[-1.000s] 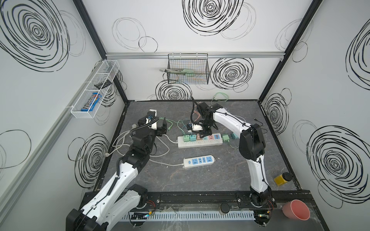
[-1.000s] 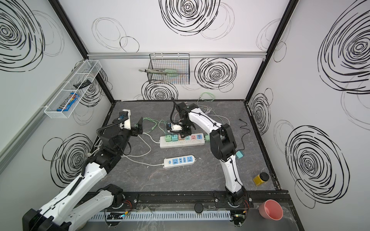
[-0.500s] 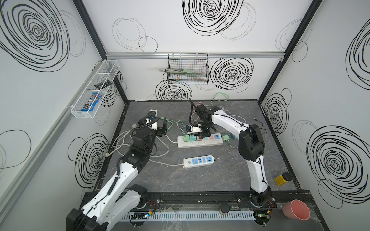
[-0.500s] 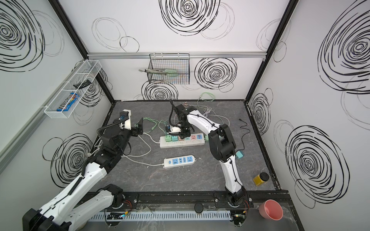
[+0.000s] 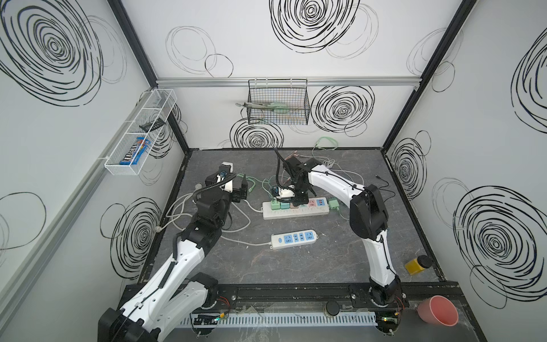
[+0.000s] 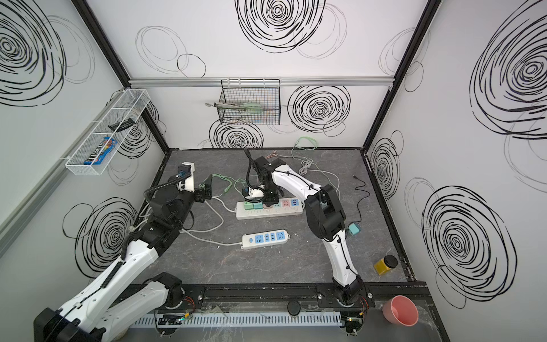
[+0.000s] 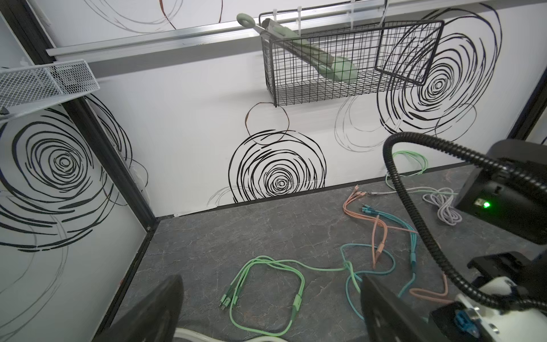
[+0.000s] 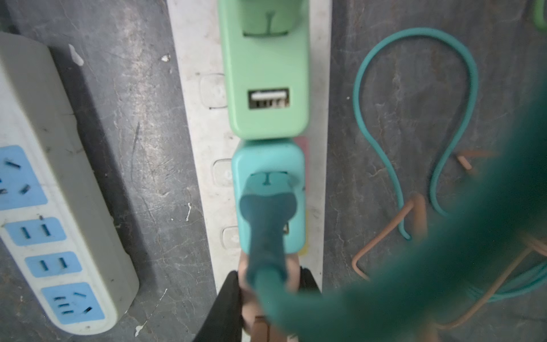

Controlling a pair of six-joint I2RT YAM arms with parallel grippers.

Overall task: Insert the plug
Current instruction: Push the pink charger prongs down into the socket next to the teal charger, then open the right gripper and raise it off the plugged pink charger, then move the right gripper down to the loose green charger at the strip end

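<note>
Pink plug (image 8: pixel 247 305) sits on the white power strip (image 8: pixel 194 139), next in the row after the teal adapter (image 8: pixel 268 157) and green adapter (image 8: pixel 266 74), facing down to the strip; its long axis is hidden. Right gripper (image 8: pixel 270 274) holds it, jaws narrow. A teal cable (image 8: pixel 266 245) crosses over it. Left gripper (image 7: pixel 270 299) is wide apart, holding nothing, away from the strip.

Bright, even light; wide-angle bending at edges; close teal cable (image 8: pixel 414 284) blurred.
</note>
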